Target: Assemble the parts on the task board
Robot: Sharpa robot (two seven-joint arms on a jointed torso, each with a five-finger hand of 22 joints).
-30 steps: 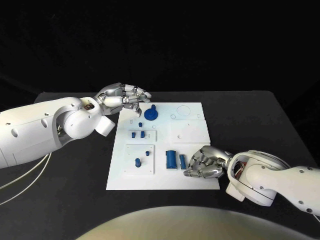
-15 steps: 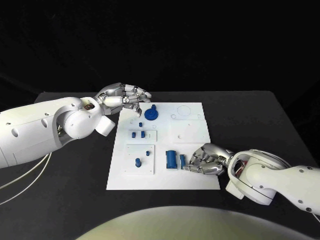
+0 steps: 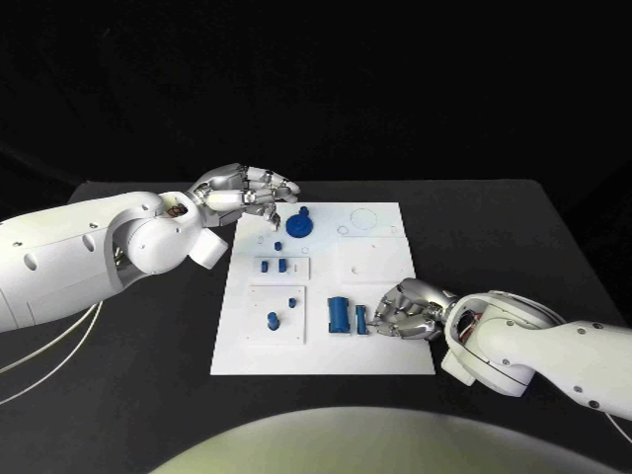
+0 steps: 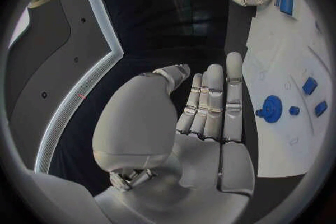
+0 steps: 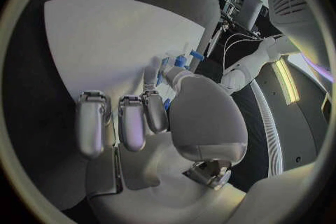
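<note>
My right hand (image 3: 409, 312) hovers over the task board (image 3: 376, 259), at about four o'clock from the board's middle, with its fingers curled down beside the pair of upright blue blocks (image 3: 346, 316). The fingertips (image 3: 382, 318) sit just beside the right block; whether they actually pinch it I cannot tell (the right wrist view shows my fingers (image 5: 133, 120) bent over the white board with blue bits past them, no clear grip).

My left hand (image 3: 245, 188) hovers off the board's far-left corner, at about eleven o'clock, holding nothing, its fingers (image 4: 213, 103) straight and side by side in the left wrist view. Near it on the board stands the round blue part with a knob (image 3: 300, 225). Toward the board's left edge stand two small blue pegs (image 3: 271, 265), and at seven o'clock a small blue piece (image 3: 273, 319) sits in a raised white square.
</note>
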